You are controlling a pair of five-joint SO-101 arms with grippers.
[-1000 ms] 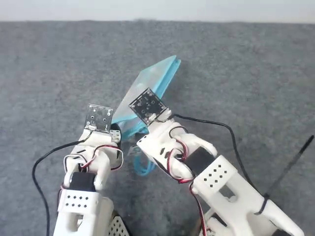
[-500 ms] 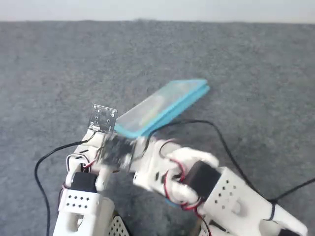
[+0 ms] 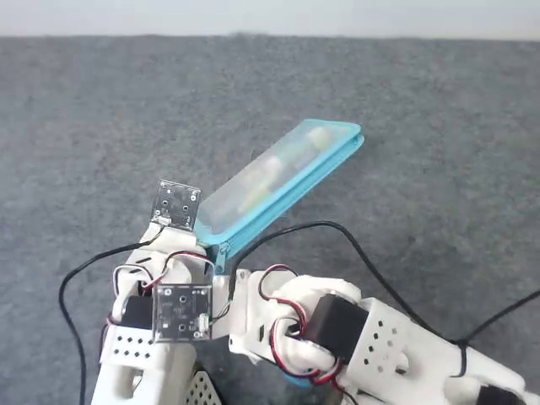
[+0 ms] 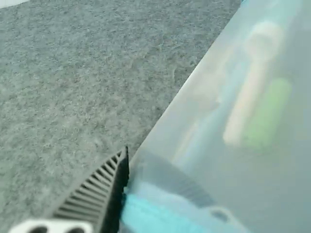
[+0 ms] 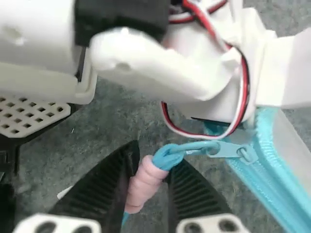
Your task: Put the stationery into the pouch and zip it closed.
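So the left arm (image 3: 143,337) sits low at the near edge with its wrist tipped up. The left gripper (image 3: 204,241) is clamped on the near end of the pouch (image 3: 278,181), and in the left wrist view one black ribbed finger (image 4: 99,194) presses right against that corner. The pouch is up off the table, slanting away from the arms with its far end lowest. The right arm (image 3: 371,337) is folded in sideways across the front, so its wrist ends up just beside the left arm. The right gripper (image 5: 153,164) is pinched shut on the zip pull (image 5: 143,187), a soft-looking pink rubbery tab squeezed between two black ridged pads. The tab hangs on a turquoise cord loop (image 5: 170,153), which runs to the slider (image 5: 228,148) at the pouch's near end. Texture-wise, the pouch has a frosted see-through face with a turquoise fabric border and zip teeth along the edge. The stationery (image 4: 250,82) is inside, blurry through the plastic. I can make out a long cream stick shape and a fat green one (image 4: 267,114) next to it. Both arms are white plastic shells with red, black and white wires (image 5: 204,131) looping around the joints. The table (image 3: 101,110) is covered in a grey, felt-like nubbly cloth.
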